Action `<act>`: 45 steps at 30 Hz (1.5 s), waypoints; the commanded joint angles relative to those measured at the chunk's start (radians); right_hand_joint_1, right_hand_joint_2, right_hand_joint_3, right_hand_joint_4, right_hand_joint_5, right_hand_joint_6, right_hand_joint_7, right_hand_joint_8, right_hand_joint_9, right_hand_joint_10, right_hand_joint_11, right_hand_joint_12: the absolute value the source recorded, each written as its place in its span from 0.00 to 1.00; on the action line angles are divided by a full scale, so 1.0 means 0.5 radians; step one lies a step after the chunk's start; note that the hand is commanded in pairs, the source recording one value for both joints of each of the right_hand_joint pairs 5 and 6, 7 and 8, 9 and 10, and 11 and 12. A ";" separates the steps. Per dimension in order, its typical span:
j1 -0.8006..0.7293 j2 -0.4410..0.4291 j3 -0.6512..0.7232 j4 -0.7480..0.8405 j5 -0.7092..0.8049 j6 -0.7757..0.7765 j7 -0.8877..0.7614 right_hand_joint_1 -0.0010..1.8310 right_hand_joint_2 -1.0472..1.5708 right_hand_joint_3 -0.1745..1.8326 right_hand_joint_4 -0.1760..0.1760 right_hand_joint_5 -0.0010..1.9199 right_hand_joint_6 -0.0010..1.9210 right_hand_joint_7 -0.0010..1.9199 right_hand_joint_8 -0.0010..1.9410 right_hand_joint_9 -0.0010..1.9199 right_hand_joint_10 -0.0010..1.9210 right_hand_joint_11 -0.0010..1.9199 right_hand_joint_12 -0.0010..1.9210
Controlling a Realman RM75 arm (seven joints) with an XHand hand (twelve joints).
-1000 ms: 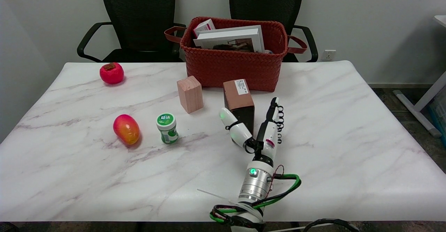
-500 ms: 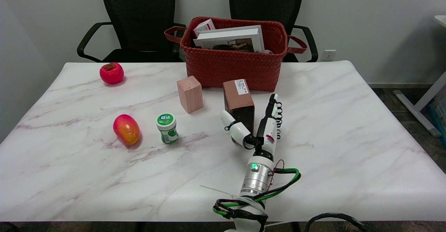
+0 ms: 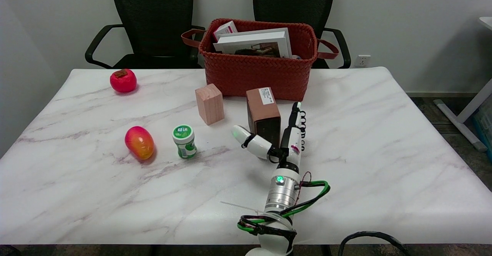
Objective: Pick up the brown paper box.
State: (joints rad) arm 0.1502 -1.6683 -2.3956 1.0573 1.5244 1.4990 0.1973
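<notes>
The right robot hand (image 3: pixel 277 142) reaches in from the lower right over the marble bench (image 3: pixel 384 140) and is released, holding nothing. Its thumb (image 3: pixel 248 140) splays out to the left, while the other fingers (image 3: pixel 295 117) stretch forward in a line, edge-on to the camera. The hand brackets the near end of the brown paper box (image 3: pixel 263 113): the thumb lies in front of the box's dark near face and a little to its left, and the straight fingers run along the box's right side, just beside it. Whether any finger touches the box cannot be told from this view.

The brown paper box stands on the bench near its middle, with a white label on its top face, just in front of the woven red basket (image 3: pixel 261 75). The basket sits at the far edge of the bench and holds a white flat box and a smaller pink-and-white carton.

Left of the brown paper box, a wooden block (image 3: pixel 209 104) stands upright, close to the basket's front left corner. Further left and nearer the camera stands a green-lidded small jar (image 3: pixel 184 141), and beside it lies a red-orange mango-shaped fruit (image 3: pixel 139 142). A red persimmon-like fruit (image 3: pixel 123 80) rests well apart, towards the far left corner. Two black office chairs (image 3: pixel 153 21) stand behind the bench against the white wall.
</notes>
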 commanded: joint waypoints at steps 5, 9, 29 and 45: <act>-0.021 0.039 -0.012 0.106 0.026 -0.220 -0.005 0.56 0.50 0.06 0.50 0.00 0.00 0.00 0.00 0.00 0.00 0.00 0.00; -0.016 0.039 0.021 0.062 0.030 -0.282 -0.005 0.55 0.50 0.02 0.50 0.00 0.00 0.00 0.00 0.00 0.00 0.00 0.00; 0.024 0.053 0.127 0.002 0.030 -0.269 -0.153 0.53 0.53 0.00 0.50 0.00 0.00 0.00 0.00 0.00 0.00 0.00 0.00; 0.074 0.058 0.139 -0.051 0.049 -0.252 -0.134 0.51 0.57 0.05 0.50 0.00 0.00 0.00 0.00 0.00 0.00 0.00 0.00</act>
State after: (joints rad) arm 0.1696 -1.6427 -2.3391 1.0485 1.5419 1.3710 0.1308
